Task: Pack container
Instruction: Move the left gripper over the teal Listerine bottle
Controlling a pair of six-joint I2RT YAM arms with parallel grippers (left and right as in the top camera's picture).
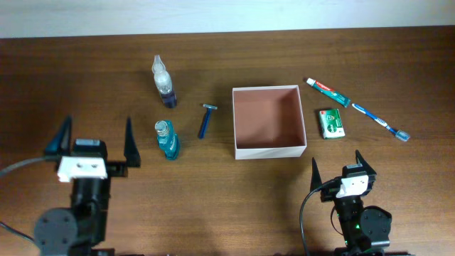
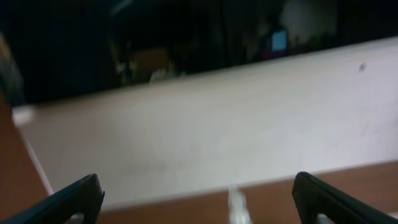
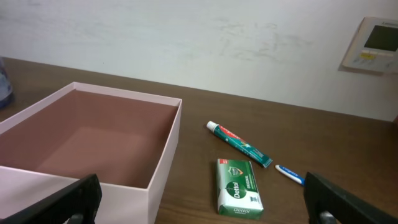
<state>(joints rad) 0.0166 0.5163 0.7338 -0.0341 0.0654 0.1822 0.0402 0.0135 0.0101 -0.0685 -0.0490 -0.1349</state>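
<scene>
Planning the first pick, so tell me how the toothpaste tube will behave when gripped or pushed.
The toothpaste tube is slim and small beside the container, so probably light. It widens from its white cap to a flat tail, so it should slide rather than roll. Likely soft: a hard squeeze may dent it.
</scene>
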